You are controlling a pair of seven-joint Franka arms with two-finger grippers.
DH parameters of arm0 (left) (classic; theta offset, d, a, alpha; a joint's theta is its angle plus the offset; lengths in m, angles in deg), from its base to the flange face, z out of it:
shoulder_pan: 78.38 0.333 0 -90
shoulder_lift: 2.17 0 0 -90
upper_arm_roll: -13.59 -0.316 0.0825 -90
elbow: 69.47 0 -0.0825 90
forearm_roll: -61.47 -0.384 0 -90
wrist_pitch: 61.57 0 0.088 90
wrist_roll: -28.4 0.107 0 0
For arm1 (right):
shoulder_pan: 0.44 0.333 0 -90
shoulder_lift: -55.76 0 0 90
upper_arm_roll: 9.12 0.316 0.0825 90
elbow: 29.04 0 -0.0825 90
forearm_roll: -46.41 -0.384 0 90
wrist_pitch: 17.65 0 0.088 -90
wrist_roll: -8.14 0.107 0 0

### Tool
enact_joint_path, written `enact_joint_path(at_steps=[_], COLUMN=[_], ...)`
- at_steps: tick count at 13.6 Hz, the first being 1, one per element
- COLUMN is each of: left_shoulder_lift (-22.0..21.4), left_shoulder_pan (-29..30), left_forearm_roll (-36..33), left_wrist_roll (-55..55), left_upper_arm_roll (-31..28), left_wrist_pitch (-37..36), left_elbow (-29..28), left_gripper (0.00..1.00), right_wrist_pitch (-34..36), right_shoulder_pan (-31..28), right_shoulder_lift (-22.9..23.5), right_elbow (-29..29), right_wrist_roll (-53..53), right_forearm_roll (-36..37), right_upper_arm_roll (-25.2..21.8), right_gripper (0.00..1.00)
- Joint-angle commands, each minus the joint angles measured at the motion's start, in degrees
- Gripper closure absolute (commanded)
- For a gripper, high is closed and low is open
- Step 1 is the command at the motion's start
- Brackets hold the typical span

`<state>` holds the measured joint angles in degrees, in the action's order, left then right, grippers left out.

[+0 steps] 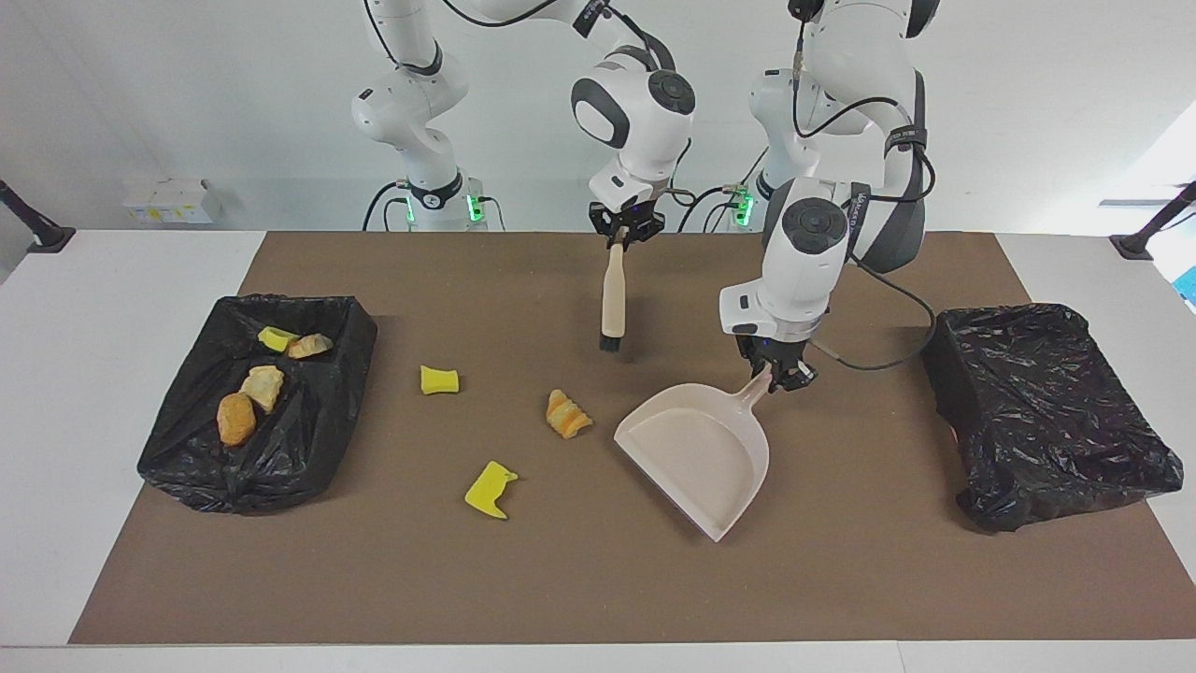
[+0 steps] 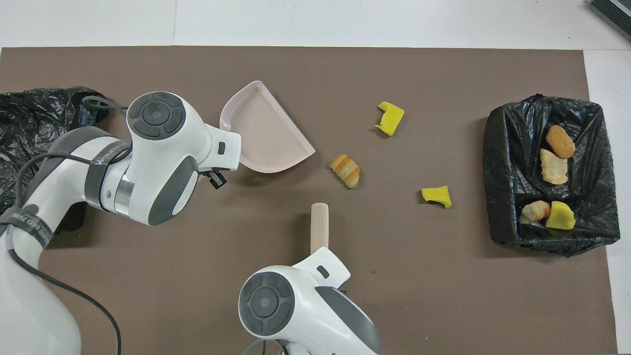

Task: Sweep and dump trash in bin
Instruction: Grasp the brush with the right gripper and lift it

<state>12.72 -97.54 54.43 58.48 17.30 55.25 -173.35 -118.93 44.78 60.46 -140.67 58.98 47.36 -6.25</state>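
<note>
Two tools are up, and your next move turns on how they bracket the loose trash. Your right end effector (image 1: 625, 234) is clamped on the handle top of the brush (image 1: 612, 304), which is held out nearly level over the mat, bristles down; whether they touch the mat you can't quite tell. Your left end effector (image 1: 778, 374) is closed on the handle of the dustpan (image 1: 696, 458), whose open mouth is angled toward the right arm's end of the table.

The striped bread lump (image 1: 567, 414) lies just beside the pan's mouth, between pan and brush, slightly farther from the robots than the bristles. Its long axis runs slantwise, clear of the pan's lip. The left arm's pan is the nearer tool, so a short brush stroke toward the pan looks likely to do it.

Two yellow foam chunks (image 1: 439, 379) (image 1: 491, 489) sit farther on, toward the filled bin (image 1: 187, 449), which already holds four pieces. A second black-lined bin (image 1: 1046, 411) sits at the left arm's end.
</note>
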Motion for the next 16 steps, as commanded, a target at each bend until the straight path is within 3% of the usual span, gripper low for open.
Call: enact_joint_path(at_steps=[1,10,16], left_shoulder_lift=[-1.18,-2.15,-2.41], left_shoulder_pan=[0.09,-1.31,-3.51], left_forearm_roll=[-2.61,-5.96,-6.4], left_wrist_roll=[4.28,9.47,10.61], left_upper_arm_roll=[0.16,0.42,0.42], left_wrist_pitch=[-1.41,-5.89,-5.19], left_elbow=[-0.19,-2.56,-4.05], left_gripper=[1.0,1.0,1.0], right_wrist_pitch=[5.99,8.29,0.4], right_shoulder_pan=[-5.21,-19.37,-29.65], right_shoulder_lift=[-1.27,0.75,2.51], right_elbow=[2.82,3.71,2.13], right_wrist_roll=[-7.41,-16.91,-26.31], right_forearm_roll=[3.25,14.15,16.01], right_upper_arm_roll=[0.38,0.65,0.65], right_gripper=[1.0,1.0,1.0])
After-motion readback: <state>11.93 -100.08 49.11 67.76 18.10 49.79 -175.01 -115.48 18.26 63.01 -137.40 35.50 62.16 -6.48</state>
